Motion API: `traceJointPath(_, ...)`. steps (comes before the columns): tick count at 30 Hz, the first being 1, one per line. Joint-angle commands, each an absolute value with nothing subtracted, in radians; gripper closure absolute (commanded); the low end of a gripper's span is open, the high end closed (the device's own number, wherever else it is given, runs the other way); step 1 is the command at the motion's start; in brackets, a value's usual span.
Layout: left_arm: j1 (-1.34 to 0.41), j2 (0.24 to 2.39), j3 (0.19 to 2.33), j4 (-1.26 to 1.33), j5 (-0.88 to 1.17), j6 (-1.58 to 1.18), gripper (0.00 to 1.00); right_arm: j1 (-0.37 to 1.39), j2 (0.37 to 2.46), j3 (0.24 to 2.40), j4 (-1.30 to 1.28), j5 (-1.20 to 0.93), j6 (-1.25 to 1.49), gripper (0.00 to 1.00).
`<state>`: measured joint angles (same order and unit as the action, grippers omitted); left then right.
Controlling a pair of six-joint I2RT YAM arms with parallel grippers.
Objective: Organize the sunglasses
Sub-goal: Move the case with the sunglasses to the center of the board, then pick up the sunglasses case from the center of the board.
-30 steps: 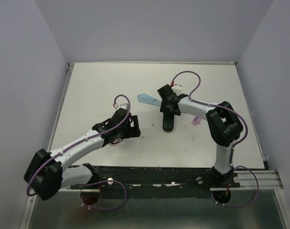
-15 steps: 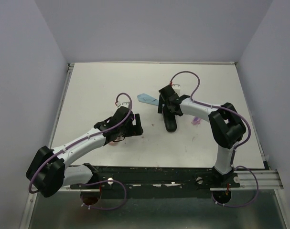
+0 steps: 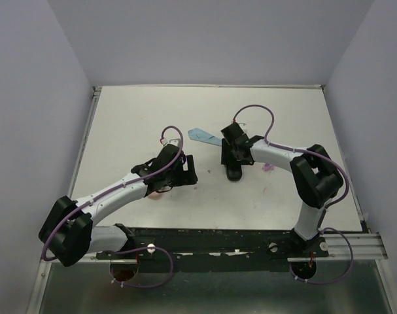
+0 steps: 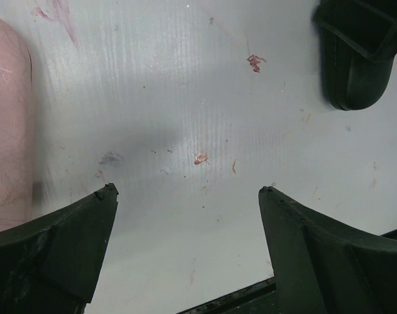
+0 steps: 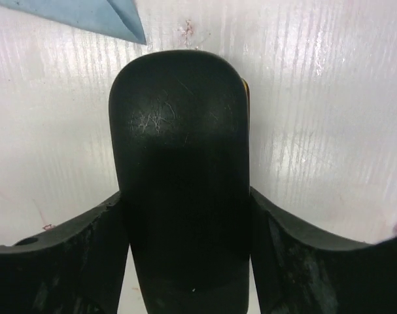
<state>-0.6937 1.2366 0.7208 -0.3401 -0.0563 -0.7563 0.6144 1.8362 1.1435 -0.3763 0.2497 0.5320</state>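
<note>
One black case (image 5: 178, 131) lay lengthwise between the jaws of our right end effector (image 5: 185, 194), grip unclear to us, pale sunglasses (image 3: 269, 167) just rightward.

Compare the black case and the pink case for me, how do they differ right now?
The black case is dark; the pink case is pale pink. The black case sits between the right gripper's fingers; the pink case lies outside the left gripper's open fingers, beside one. Both have rounded ends and lie on the white table.
</note>
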Motion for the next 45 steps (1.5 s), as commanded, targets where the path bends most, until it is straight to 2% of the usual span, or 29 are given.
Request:
traceJointPath(1, -0.689, 1.239, 0.753, -0.357, -0.043, -0.755, 0.01, 0.621, 1.818, 1.132, -0.411, 0.322, 0.567, 0.49)
traceJointPath(2, -0.689, 1.235, 0.753, -0.359, -0.044, -0.756, 0.01, 0.620, 1.813, 1.137, -0.411, 0.343, 0.571, 0.60)
traceJointPath(3, -0.690, 1.230, 0.756, -0.360, -0.049, -0.755, 0.01, 0.620, 1.812, 1.146, -0.414, 0.372, 0.571, 0.64)
traceJointPath(7, -0.689, 1.229, 0.782, -0.400, -0.087, -0.753, 0.01, 0.580, 1.831, 1.215, -0.462, 0.479, 0.624, 0.64)
traceJointPath(13, -0.681, 1.203, 0.810, -0.429, -0.129, -0.753, 0.01, 0.395, 1.917, 1.319, -0.423, 0.454, 0.607, 0.63)
traceJointPath(20, -0.643, 1.180, 0.821, -0.479, -0.161, -0.758, 0.01, 0.239, 2.052, 1.440, -0.359, 0.365, 0.578, 0.42)
traceJointPath(21, -0.638, 1.174, 0.819, -0.483, -0.167, -0.758, 0.01, 0.230, 2.068, 1.459, -0.364, 0.347, 0.577, 0.34)
traceJointPath(24, -0.617, 1.144, 0.815, -0.511, -0.196, -0.753, 0.01, 0.224, 2.071, 1.493, -0.377, 0.293, 0.549, 0.03)
traceJointPath(25, -0.608, 1.132, 0.813, -0.517, -0.207, -0.744, 0.01, 0.224, 2.060, 1.494, -0.377, 0.276, 0.540, 0.00)
traceJointPath(31, -0.511, 1.123, 0.844, -0.583, -0.284, -0.692, 0.01, 0.224, 1.869, 1.421, -0.377, 0.333, 0.525, 0.00)
traceJointPath(39, -0.361, 1.250, 0.808, -0.517, -0.143, -0.649, 0.01, 0.224, 1.468, 1.100, -0.160, 0.403, 0.586, 0.00)
traceJointPath(45, -0.356, 1.356, 0.822, -0.496, -0.091, -0.609, 0.01, 0.224, 1.391, 1.008, -0.155, 0.335, 0.600, 0.00)
